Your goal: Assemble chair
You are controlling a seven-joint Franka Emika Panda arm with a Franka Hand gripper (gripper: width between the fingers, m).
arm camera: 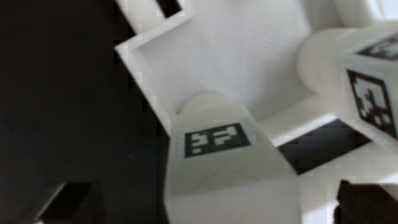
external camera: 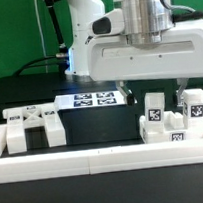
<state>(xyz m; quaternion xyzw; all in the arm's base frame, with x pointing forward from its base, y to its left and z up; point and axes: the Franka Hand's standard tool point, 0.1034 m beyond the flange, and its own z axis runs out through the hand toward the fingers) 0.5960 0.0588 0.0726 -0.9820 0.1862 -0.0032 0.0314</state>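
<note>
chair parts [external camera: 175, 123]: cluster at near right against the border rail [external camera: 95, 162], one more piece [external camera: 32, 126] at near left | progress: looks early, two legs upright in the upturned seat, most joining left | claw [external camera: 152, 91]: over the right cluster, jaws spread, holding nothing | unclear: whether cluster pieces interlock; wrist view too close; arm cut off

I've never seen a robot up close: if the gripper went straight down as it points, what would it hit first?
Probably the cluster of white chair parts right beneath the gripper; the wrist view shows them close. Depth is unclear, though.
</note>
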